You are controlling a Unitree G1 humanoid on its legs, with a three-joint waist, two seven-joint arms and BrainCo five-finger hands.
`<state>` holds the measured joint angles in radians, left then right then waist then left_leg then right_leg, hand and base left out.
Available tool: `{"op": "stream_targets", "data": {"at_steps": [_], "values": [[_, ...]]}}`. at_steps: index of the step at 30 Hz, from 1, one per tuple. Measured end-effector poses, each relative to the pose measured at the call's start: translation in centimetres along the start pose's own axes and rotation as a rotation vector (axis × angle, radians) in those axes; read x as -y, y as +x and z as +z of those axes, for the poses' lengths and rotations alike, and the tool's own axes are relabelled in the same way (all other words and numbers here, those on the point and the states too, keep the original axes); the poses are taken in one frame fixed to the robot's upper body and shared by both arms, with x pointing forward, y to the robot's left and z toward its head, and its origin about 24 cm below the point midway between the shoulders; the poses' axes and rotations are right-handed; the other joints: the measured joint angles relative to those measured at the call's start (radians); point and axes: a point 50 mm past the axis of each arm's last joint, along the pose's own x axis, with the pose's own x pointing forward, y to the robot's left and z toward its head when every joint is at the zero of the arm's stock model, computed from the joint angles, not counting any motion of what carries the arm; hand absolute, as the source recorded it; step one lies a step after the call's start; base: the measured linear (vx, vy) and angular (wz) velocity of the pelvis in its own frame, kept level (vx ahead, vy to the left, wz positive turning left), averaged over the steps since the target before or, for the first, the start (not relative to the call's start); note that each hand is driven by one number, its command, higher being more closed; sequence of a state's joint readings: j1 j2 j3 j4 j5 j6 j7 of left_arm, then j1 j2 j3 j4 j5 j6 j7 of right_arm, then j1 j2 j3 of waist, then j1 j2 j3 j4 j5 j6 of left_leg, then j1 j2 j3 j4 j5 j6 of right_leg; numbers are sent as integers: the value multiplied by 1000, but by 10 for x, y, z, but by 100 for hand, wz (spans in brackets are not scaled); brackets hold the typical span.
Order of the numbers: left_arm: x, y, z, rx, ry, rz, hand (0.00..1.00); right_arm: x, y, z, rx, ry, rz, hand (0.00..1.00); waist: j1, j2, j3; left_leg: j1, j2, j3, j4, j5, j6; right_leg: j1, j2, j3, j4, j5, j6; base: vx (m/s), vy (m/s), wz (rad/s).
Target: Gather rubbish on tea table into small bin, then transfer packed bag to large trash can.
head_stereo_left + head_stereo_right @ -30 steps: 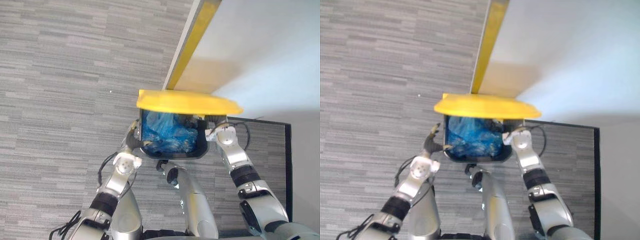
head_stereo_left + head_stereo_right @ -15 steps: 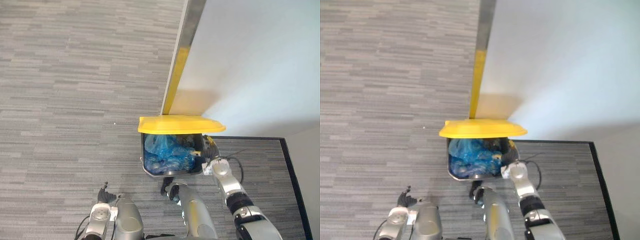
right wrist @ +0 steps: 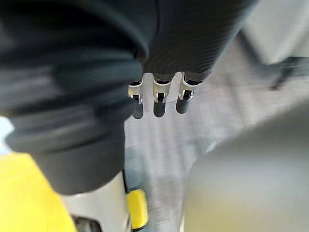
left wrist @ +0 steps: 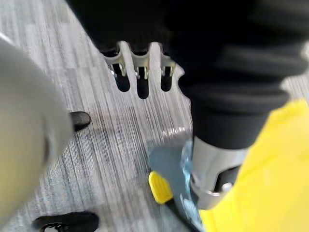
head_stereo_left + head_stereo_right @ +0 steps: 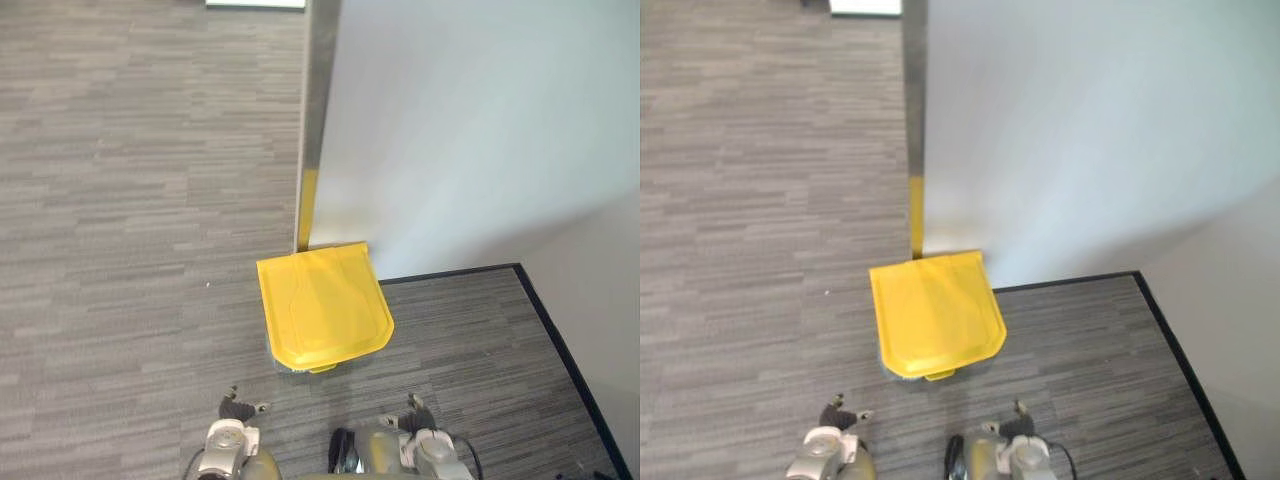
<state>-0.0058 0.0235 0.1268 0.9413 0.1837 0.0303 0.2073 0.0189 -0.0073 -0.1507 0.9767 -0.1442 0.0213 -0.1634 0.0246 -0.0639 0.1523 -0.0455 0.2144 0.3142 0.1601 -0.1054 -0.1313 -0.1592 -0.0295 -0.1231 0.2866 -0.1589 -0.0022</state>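
Large trash can (image 5: 284,364) with a grey body and a flat yellow plastic lid (image 5: 322,305), standing on the grey striped carpet floor (image 5: 120,200) against the outer corner of a white wall (image 5: 480,120). The yellow lid lies fully down over the opening and hides the inside of the large trash can from the head camera. A small yellow foot pedal (image 5: 322,368) projects from the base on the side nearest the robot. In the left wrist view, a thin fringe of pale blue plastic film (image 4: 186,157) shows at the rim, between the grey body and the lid, just above the pedal; whether a packed bag lies inside cannot be told. A metallic vertical strip (image 5: 318,110) marks the wall corner behind the can, and a black skirting line (image 5: 450,272) runs along the foot of the wall to the robot's right. The left robot hand (image 5: 238,408) hangs low at the near left of the can, apart from it, over bare carpet. The right robot hand (image 5: 415,410) hangs at the near right, likewise apart from the can. In each wrist view the fingers (image 4: 141,79) of the left robot hand and the fingers (image 3: 159,99) of the right robot hand are extended and slightly parted, curled round no object, with carpet visible past their dark tips.
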Motion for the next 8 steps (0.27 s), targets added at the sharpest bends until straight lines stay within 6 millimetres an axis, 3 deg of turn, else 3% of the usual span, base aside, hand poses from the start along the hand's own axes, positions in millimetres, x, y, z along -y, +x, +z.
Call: {"op": "stream_targets", "data": {"at_steps": [8], "values": [[-5, -2, -18, -63, -14, 11, 0, 8, 0, -9, -49, 61, -30, 0, 1, 18, -19, 47, -51, 3, -91, 40, 24, 32, -19, 24, -94, 73, 32, -101, 56, -4]]}}
